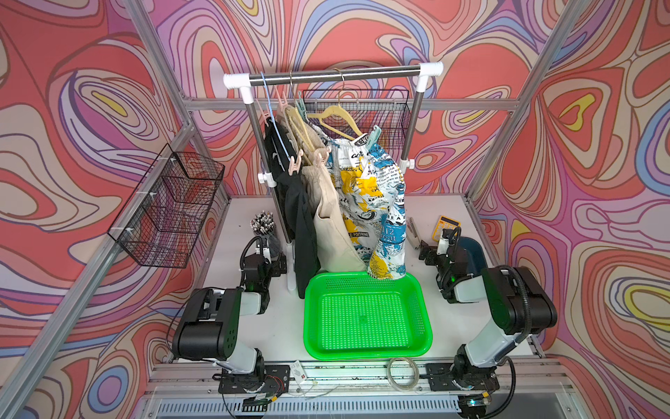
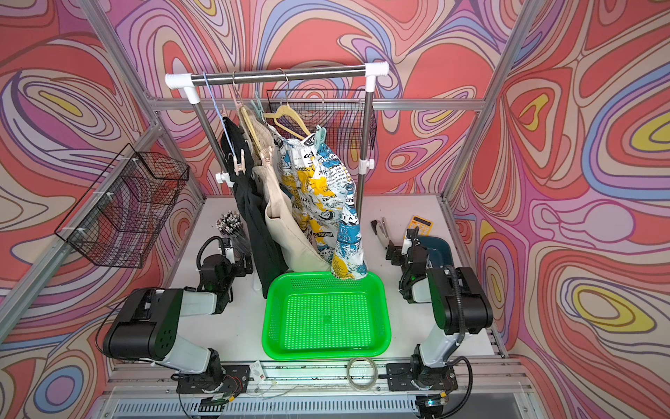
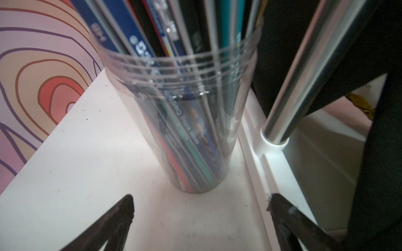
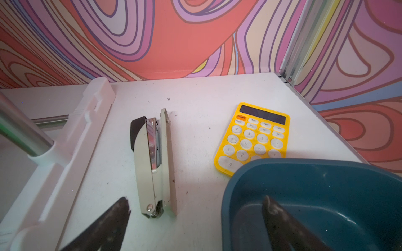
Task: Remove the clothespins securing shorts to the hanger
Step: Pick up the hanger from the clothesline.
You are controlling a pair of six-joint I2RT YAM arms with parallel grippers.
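Your left gripper is spread wide and empty, low near the desk's left edge, facing a clear pencil cup. Right gripper is likewise released near the right edge, between stapler and blue tray. Black shorts, beige shorts and printed shorts hang bunched on the rail. Pink clothespins and mint clothespins grip the waistbands, the far ones partly hidden by fabric. Green basket sits at the near edge, with open desk on either side.

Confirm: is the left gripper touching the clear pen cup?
Apart. The left wrist view shows the left gripper open, both fingertips short of the pen cup, with bare table visible between each fingertip and the cup's base.
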